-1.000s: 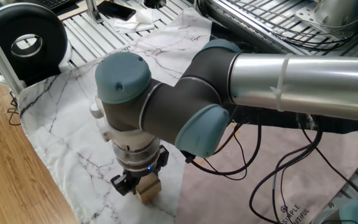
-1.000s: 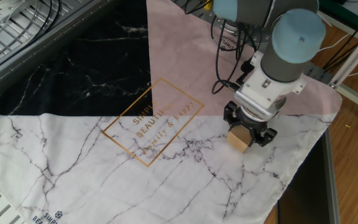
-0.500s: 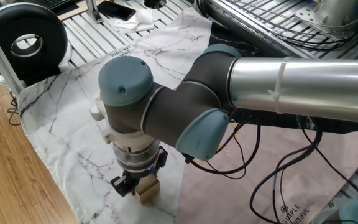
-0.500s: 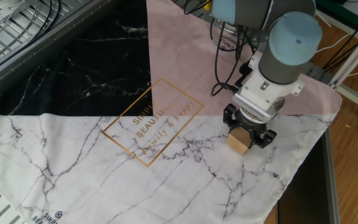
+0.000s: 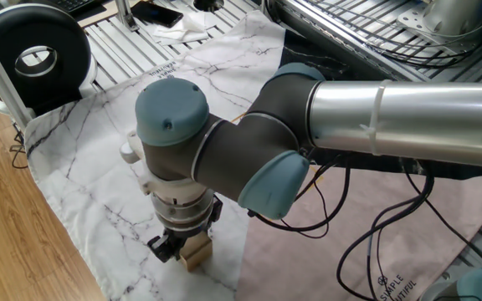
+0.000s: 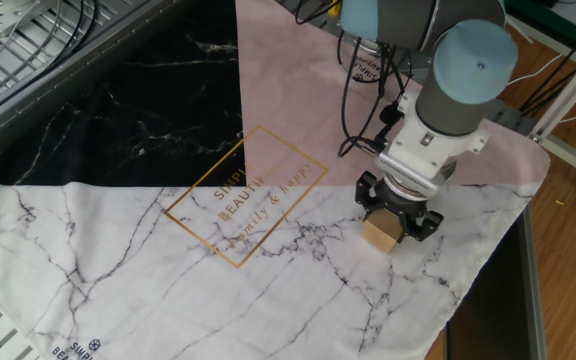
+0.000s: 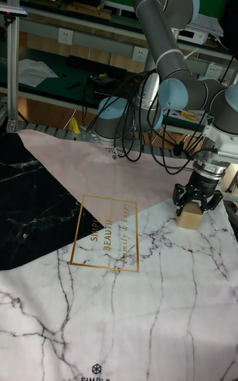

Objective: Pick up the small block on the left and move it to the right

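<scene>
The small block [image 5: 196, 253] is a plain light-tan cube at the edge of the white marble part of the cloth. It sits between the two black fingers of my gripper [image 5: 188, 243], which points straight down and is shut on it. In the other fixed view the small block [image 6: 377, 236] shows below the gripper [image 6: 392, 214], near the seam with the pink panel. The tall fixed view has the small block [image 7: 190, 218] at the far right under the gripper [image 7: 196, 209]. Whether its underside touches the cloth I cannot tell.
A cloth [image 6: 168, 290] with white marble, black marble and pink panels covers the slatted metal table. A black round device [image 5: 32, 52] stands at the back left. Black cables [image 5: 366, 242] hang from the arm over the pink panel. The table's edge and wooden floor [image 6: 568, 250] lie close beside the block.
The gripper and the block in it have shifted slightly together, toward the cloth's near edge in the other fixed view. The grip looks the same.
</scene>
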Tool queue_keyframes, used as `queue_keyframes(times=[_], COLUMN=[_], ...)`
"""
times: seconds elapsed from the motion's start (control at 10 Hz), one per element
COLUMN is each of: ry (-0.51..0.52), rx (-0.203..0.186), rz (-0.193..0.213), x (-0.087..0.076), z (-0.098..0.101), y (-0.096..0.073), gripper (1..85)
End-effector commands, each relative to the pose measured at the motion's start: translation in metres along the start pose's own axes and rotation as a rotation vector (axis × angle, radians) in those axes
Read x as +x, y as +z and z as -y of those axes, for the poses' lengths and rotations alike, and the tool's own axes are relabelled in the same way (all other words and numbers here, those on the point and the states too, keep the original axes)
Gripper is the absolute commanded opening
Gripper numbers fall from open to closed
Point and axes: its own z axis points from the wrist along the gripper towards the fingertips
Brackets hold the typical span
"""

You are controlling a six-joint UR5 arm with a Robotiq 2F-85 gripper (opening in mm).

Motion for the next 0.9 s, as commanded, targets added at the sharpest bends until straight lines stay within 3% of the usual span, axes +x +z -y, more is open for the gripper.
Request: queue_keyframes(times=[0.0, 0.2, 0.5, 0.8], ry=[0.038, 0.033, 0.016, 0.030], rx=[0.016, 0.019, -0.003, -0.015], rz=[-0.034, -0.039, -0.037, -0.048], x=[0.0087, 0.0064, 0.0054, 0.0074], z=[0.0038, 0.0061, 0.0012, -0.0013], y=[-0.0064, -0.0083, -0.0080, -0.0146], gripper=[55.7, 56.7, 72.7, 75.0])
